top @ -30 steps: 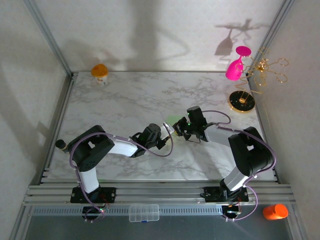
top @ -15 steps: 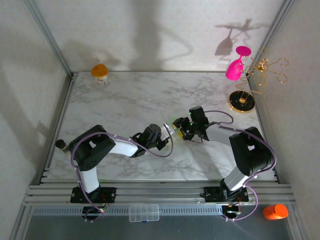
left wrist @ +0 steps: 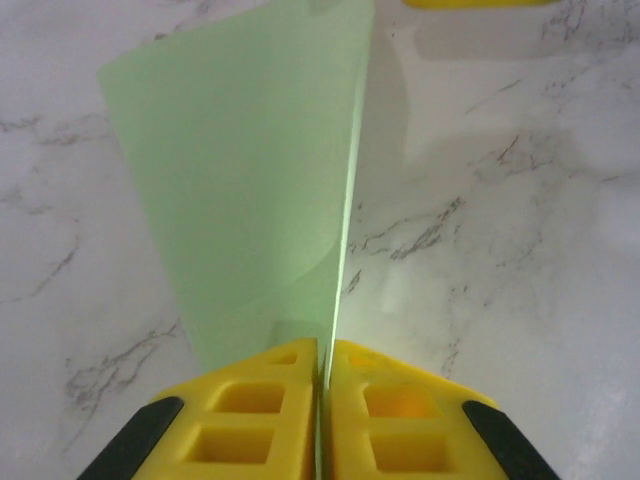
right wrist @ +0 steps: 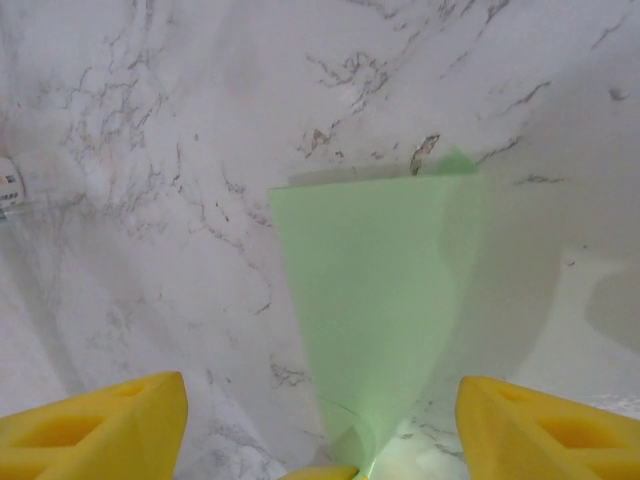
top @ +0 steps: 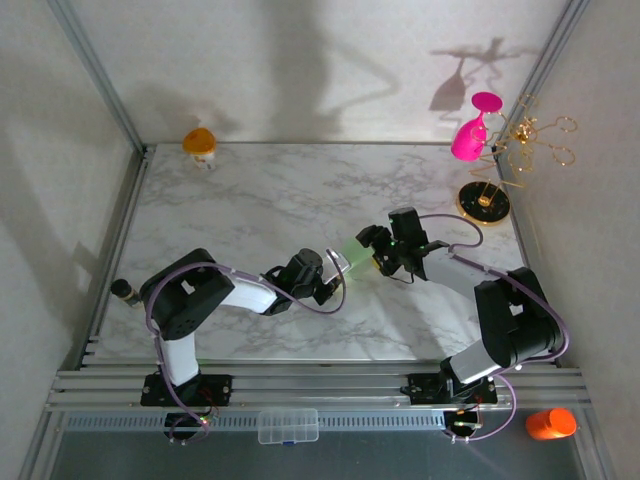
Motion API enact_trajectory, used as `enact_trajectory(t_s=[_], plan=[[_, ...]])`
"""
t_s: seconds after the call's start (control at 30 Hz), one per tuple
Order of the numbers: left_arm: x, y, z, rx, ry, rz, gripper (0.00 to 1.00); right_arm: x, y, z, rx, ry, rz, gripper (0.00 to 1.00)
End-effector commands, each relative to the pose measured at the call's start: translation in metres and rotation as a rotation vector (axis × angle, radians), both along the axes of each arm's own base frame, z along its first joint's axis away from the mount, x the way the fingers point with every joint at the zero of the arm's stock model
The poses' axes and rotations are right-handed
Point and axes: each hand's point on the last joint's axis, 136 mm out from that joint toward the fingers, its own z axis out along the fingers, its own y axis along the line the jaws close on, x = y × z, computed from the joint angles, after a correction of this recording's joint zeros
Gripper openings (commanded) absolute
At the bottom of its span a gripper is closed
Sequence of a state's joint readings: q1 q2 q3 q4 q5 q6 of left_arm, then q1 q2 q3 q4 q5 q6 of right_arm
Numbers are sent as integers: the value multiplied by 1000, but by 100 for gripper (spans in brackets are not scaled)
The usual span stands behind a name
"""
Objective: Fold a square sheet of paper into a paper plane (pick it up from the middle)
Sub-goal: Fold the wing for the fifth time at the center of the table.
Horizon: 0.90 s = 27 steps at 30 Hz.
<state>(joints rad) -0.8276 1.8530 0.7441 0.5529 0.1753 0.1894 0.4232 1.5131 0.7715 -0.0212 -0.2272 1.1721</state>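
One green sheet [left wrist: 250, 170] in left hand [left wrist: 325, 352]

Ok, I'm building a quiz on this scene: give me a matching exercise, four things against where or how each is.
1 pale green thin paper sheet
2 pink wine glass
3 small orange-topped object
4 right jaws

a open
b far left corner of the marble table
c pinched in the shut left jaws
d hung on the gold wire stand

Pairs: 1-c, 2-d, 3-b, 4-a
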Motion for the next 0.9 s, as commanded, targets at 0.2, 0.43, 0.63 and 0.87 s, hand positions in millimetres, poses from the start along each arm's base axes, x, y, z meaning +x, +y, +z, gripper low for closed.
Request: enact_trajectory(t_s=[0.2,0.43,0.63,0.87], plan=[[-7,7,-21,-14,127,2,13,4,-9,5,-40,-23,-12,72],[-4,9,-23,-56,214,19,12,4,-11,6,-46,-23,-15,72],[-1,8,-23,-95,300,35,10,4,-13,7,-49,-27,-18,71],[4,12,-33,-108,407,114,8,4,-19,8,-62,-35,-28,71]])
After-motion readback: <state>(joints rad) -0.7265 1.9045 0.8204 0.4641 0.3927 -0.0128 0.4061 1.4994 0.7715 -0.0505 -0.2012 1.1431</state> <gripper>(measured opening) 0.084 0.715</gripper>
